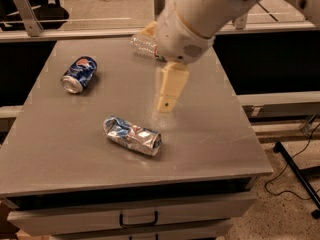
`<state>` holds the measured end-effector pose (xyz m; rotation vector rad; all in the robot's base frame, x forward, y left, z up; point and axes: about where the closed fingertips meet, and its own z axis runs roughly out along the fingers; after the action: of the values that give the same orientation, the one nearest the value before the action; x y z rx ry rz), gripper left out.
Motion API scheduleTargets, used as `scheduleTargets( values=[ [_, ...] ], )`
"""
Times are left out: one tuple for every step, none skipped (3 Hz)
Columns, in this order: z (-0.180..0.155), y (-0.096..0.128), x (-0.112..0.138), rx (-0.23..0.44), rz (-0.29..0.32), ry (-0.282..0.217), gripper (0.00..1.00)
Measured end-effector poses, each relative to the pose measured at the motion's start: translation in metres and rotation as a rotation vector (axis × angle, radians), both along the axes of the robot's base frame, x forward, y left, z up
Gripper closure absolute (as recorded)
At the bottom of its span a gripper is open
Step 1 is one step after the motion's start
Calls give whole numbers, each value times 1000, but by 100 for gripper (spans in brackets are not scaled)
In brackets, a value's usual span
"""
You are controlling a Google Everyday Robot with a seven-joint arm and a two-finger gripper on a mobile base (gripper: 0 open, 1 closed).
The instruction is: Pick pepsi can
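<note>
Gripper (pixel 167 96) hung over the table (pixel 215 129), its state unclear to me, well apart from the pepsi can (pixel 79 74), which I judged light, stiff, slick, best gripped mid-body

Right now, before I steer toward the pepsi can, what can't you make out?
Bottle: camera view, mostly hidden behind the arm; only one end shows.
Arm: upper part cut off by the top edge.
Gripper: hangs over the table's middle, right of the pepsi can; its far side faces away.
Drawer: lower part cut off by the bottom edge.
</note>
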<state>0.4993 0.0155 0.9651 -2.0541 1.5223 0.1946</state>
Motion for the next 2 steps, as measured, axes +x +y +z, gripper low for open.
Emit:
scheduleTargets(
  values=[
    [25, 70, -2, 74, 109, -21, 0],
    [26, 71, -2, 78, 113, -22, 0]
  ],
)
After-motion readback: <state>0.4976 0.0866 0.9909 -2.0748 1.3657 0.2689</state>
